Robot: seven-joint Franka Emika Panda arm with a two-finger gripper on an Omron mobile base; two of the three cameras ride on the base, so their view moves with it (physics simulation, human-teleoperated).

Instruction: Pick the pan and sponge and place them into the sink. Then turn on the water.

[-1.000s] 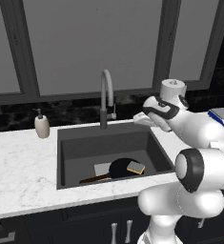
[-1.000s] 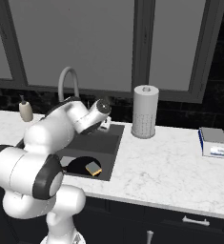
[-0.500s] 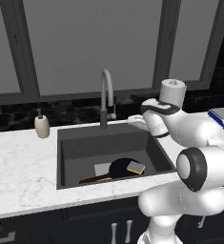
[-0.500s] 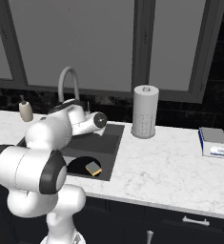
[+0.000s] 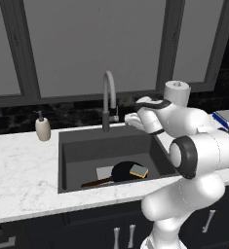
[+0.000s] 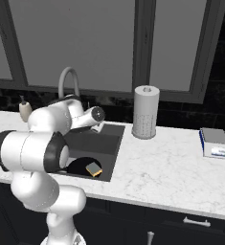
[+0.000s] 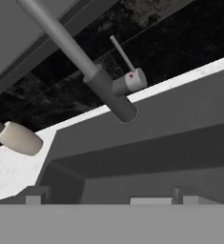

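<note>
The black pan [image 5: 122,172] [image 6: 80,166] lies flat on the floor of the dark grey sink [image 5: 77,146] [image 6: 115,131] [image 7: 180,119], its reddish-brown handle [image 5: 94,183] pointing front-left. The yellow sponge [image 5: 139,170] [image 6: 93,168] rests on the pan's right side. My gripper [image 5: 130,118] [image 6: 98,127] [image 7: 108,200] hovers over the sink's back right corner, open and holding nothing. It sits just right of the faucet [image 5: 108,97] [image 6: 68,82] [image 7: 104,88], facing the faucet's thin lever [image 7: 127,71]. No water falls from the spout.
A beige soap dispenser [image 5: 43,129] [image 6: 24,111] [image 7: 18,138] stands left of the sink. A white paper towel roll [image 5: 177,92] [image 6: 146,112] stands right of it. A blue-and-white block [image 5: 225,118] [image 6: 214,142] lies at the far right. Dark windows rise behind the marble counter [image 5: 23,175].
My hand has slid left along the sink's back edge, closer to the faucet. Pan and sponge lie unmoved.
</note>
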